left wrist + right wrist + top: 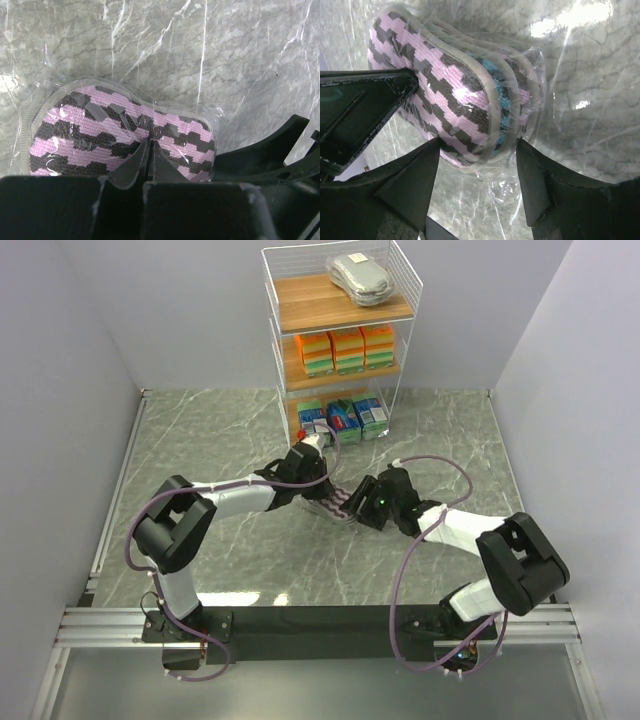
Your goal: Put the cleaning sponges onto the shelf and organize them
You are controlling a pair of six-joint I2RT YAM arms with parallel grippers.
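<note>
While the L pincer (150, 145) is pressed together on the wrap over the face of the purple striped pack (445, 85), apparently holding it up off the table (200, 430), the R pincer (479, 142) stands spread w/ the pack's near end btwn its jaws. Pads look at or just off the film; can't tell contact. Reads as a handover, L to R.

To do it well, R should squeeze the sponge body itself, not loose film, centred btwn the pads & firm before L lets go. Slick wrap could slip, so keep the pack level.

Target shelf (310, 300) sits well beyond both pincers. There's room on the top tier beside the grey pack (362, 278). The orange packs (347, 348) & blue-green packs (343, 418) fill the tiers below.
</note>
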